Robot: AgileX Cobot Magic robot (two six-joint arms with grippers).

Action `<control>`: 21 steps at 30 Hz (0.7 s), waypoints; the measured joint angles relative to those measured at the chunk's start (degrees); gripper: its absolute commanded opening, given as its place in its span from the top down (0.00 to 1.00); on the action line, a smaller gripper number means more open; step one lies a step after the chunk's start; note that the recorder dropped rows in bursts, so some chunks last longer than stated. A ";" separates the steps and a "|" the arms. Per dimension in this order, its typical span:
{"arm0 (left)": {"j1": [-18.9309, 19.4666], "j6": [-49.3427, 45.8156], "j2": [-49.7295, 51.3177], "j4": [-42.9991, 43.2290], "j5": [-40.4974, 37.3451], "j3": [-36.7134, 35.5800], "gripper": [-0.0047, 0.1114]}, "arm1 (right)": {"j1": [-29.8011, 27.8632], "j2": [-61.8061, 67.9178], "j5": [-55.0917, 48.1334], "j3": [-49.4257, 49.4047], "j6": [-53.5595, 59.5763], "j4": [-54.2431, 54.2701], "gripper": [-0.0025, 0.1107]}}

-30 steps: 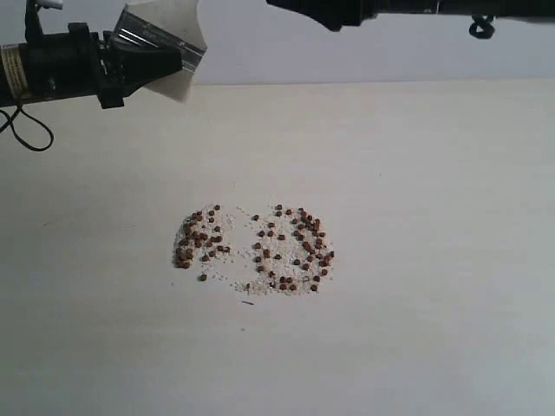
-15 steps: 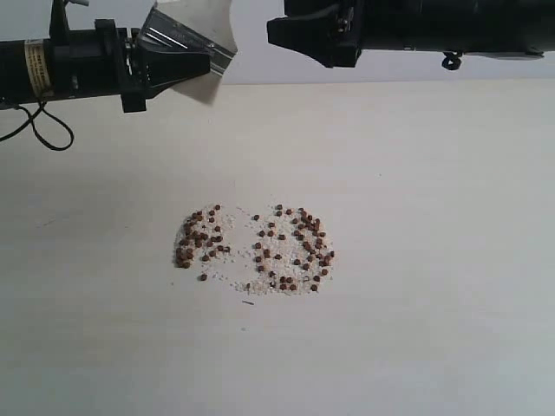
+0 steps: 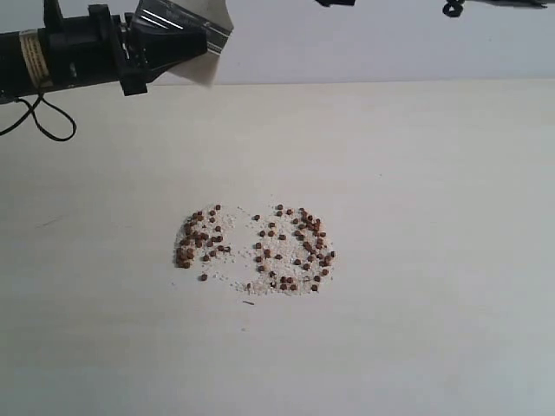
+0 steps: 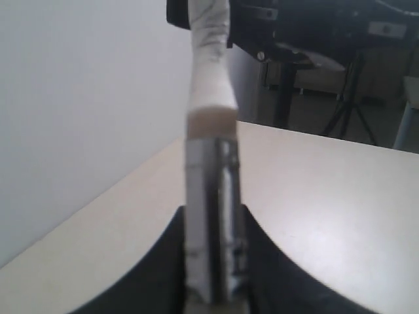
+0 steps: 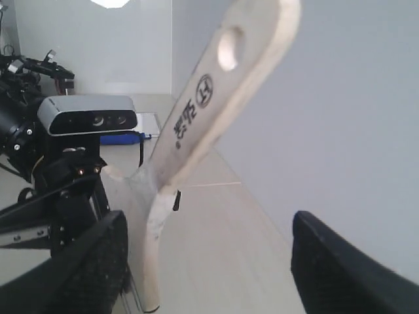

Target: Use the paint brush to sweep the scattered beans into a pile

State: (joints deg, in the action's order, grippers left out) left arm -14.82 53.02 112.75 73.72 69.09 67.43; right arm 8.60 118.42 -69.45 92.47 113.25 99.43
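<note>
Item: beans [image 3: 256,249], dozens, small, dark reddish-brown, mixed with fine whitish grains. They lie near the middle of the tabletop [image 3: 434,217], a little toward its left edge and well clear of all 4 edges. They form 2 loose clusters side by side with a thin bare strip between; a few strays sit along the near side. Condition: roughly gathered, not yet 1 pile. Item: paint brush [image 3: 178,26], flat, with a silver ferrule [image 4: 213,216], pale cream bristles [image 3: 208,62] and a wooden handle [image 5: 209,98] pierced by a hole near its end. It is held aloft over the far edge of the tabletop toward the far-left corner, well apart from the beans, bristles off the surface. Holder: left gripper [image 4: 213,261], clamped on the brush at the ferrule, bristles pointing down, crosswise to its fingers. Right gripper [image 5: 209,219]: jaws spread wide and holding nothing; the handle shows between them in the right wrist view but touches neither, and this gripper is almost wholly out of the exterior view. Step in hand, as judged: holding the brush up with the left gripper while the right gripper lines up to take its handle. Next move, as judged: close the right gripper on the brush's handle, before any sweep.
</note>
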 measured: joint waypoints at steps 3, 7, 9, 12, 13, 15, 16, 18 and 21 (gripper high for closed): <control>0.00 -1.74 -0.20 -0.09 0.00 0.64 0.96 | 0.00 0.00 0.00 1.94 -3.04 0.00 0.40; 0.00 -2.90 -0.34 -0.54 0.00 3.56 0.96 | 0.17 0.00 -0.02 2.82 -7.54 0.05 0.40; 0.00 -2.90 -0.47 -1.03 0.00 4.51 0.96 | 0.86 0.00 -0.02 2.82 -8.54 0.05 0.40; 0.00 -3.26 -0.47 -1.28 0.00 4.98 0.96 | 2.30 0.00 -0.02 2.82 -9.03 0.05 0.40; 0.00 -4.09 -0.47 -1.28 0.00 4.98 0.96 | 2.95 0.00 -0.02 2.82 -9.15 0.05 0.40; 0.00 -5.12 -0.47 -1.28 0.00 4.98 0.96 | 3.52 0.00 -0.02 2.82 -9.43 0.05 0.40; 0.00 -5.48 -0.35 -1.33 0.00 4.98 0.96 | 3.68 0.00 -0.12 2.82 -9.54 0.05 0.40; 0.00 -7.06 0.23 -1.33 0.00 4.98 0.96 | 3.76 -0.09 -0.12 2.82 -9.77 0.05 0.40; 0.25 -8.29 0.45 -1.33 0.00 4.98 0.96 | 3.76 -0.51 -0.12 2.82 -10.49 0.05 0.40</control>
State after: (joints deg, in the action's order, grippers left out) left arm -14.58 44.73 113.21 72.40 69.09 72.41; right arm 12.36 117.91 -69.57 95.29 102.76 99.48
